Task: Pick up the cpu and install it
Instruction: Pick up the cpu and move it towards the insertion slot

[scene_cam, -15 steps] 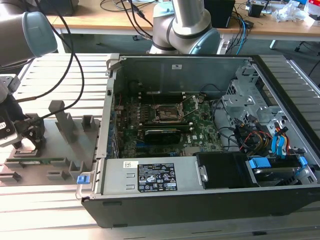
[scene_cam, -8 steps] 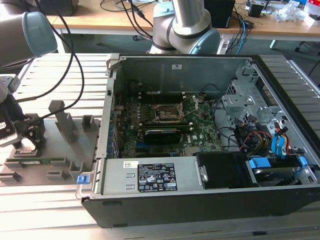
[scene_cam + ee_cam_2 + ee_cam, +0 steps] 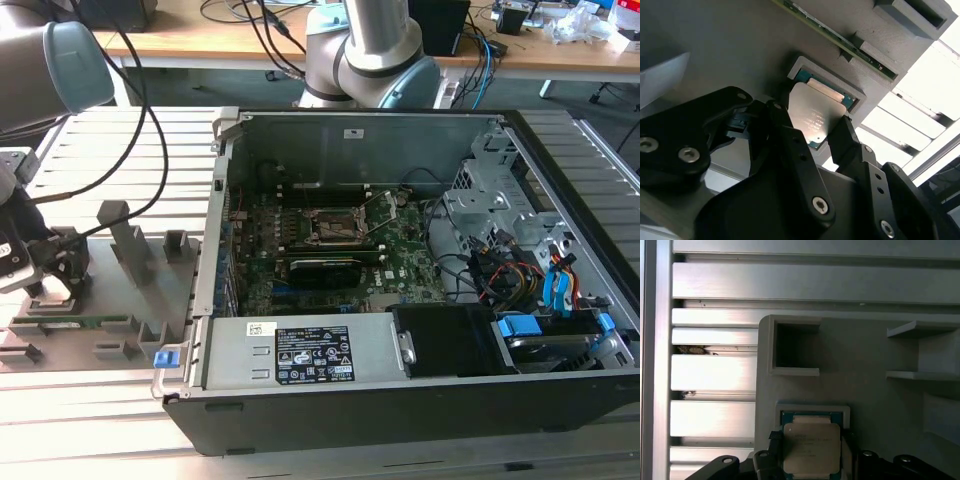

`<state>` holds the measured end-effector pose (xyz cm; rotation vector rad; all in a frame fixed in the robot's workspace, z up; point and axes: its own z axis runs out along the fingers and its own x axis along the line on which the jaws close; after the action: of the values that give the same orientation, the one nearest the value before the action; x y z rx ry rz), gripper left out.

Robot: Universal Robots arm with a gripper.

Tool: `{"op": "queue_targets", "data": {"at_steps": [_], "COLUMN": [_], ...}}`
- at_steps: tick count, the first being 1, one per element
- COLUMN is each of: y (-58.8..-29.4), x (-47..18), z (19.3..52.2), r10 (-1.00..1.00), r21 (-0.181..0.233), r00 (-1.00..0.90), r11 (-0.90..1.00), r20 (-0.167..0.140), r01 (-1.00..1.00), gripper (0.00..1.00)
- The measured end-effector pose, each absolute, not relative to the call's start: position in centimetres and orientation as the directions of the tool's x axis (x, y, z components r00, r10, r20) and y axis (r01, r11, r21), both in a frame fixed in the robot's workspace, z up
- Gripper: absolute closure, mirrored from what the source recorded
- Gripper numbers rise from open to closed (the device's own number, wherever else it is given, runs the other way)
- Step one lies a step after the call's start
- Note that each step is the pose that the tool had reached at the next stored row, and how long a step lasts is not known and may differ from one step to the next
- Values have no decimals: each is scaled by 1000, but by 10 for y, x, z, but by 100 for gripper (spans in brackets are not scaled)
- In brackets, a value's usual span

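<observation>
Gripping the cpu [image 3: 817,112] by two opposite edges, the gripper [image 3: 815,129] has its black fingers [image 3: 842,137] set tight against the chip, as both wrist views show. The cpu sits at its square recess in the grey holder tray [image 3: 865,365]; whether it is lifted clear cannot be told. A memory stick [image 3: 840,37] lies in a slot nearby. The open computer case [image 3: 400,350] stands well apart, at the exterior view's right.

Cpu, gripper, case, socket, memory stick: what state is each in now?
cpu, level at its pocket, gripped between the jaws.
gripper, shut on the cpu.
case, open, side panel off.
socket, looks empty.
memory stick, lying in its slot on the tray.
</observation>
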<state>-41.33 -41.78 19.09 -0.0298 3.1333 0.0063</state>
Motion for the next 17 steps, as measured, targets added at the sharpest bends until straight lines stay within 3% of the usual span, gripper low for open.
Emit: {"op": "queue_targets", "data": {"at_steps": [17], "y": [-417], "x": [-413], "z": [215], "r10": [-19], "r21": [4], "r00": [-1000], "r11": [1000], "r20": [-8], "r01": [-19], "gripper": [45]}}
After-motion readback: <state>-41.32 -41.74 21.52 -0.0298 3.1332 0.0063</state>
